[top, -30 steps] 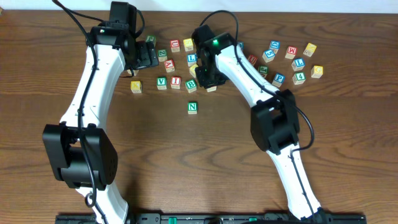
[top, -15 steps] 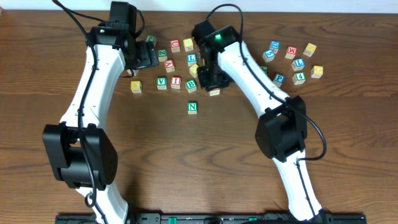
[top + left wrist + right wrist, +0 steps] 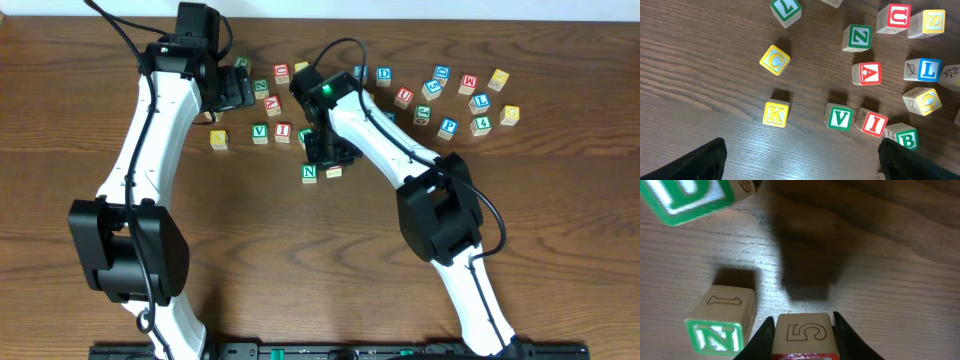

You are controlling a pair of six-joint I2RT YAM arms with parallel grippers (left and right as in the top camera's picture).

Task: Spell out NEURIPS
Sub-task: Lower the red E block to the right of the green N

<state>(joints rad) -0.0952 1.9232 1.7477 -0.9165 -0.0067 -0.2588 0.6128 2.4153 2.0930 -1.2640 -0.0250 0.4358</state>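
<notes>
**Right claw grips a cube beside the green N; left claw gapes over the scatter**

The right claw (image 3: 803, 321) is clamped on a cube marked 5 (image 3: 804, 336). The outlined numeral shows on its side face and a red edge shows on the face below. The letter on that face cannot be read. From overhead, the cube marked 5 sits at 3 o'clock of the green N cube (image 3: 310, 172), just beside it. The right wrist view shows a narrow strip of counter (image 3: 250, 250) between the two. Whether the gripped cube rests on the counter or hangs just above it cannot be told. This pair lies apart from the other cubes, at 6 o'clock of the main scatter.

The left claw (image 3: 801, 150) stands wide open with nothing between its fingers, above the left part of the scatter. Its wrist view shows the yellow K cube (image 3: 775, 114). Toward 3 o'clock of it, close together in a row, are the green V cube (image 3: 840, 117), the red I cube (image 3: 872, 123) and the green B cube (image 3: 905, 137). Toward 12 o'clock of that row lie the yellow C cube (image 3: 775, 60), the red A cube (image 3: 867, 73) and the green Z cube (image 3: 858, 38). Farther on, the red U cube (image 3: 895, 17) and the yellow S cube (image 3: 927, 22) sit side by side.

Overhead, the blue P cube (image 3: 449, 127) lies at about 2 o'clock of the N cube, well apart from it and near the green 4 cube (image 3: 483, 124).
</notes>
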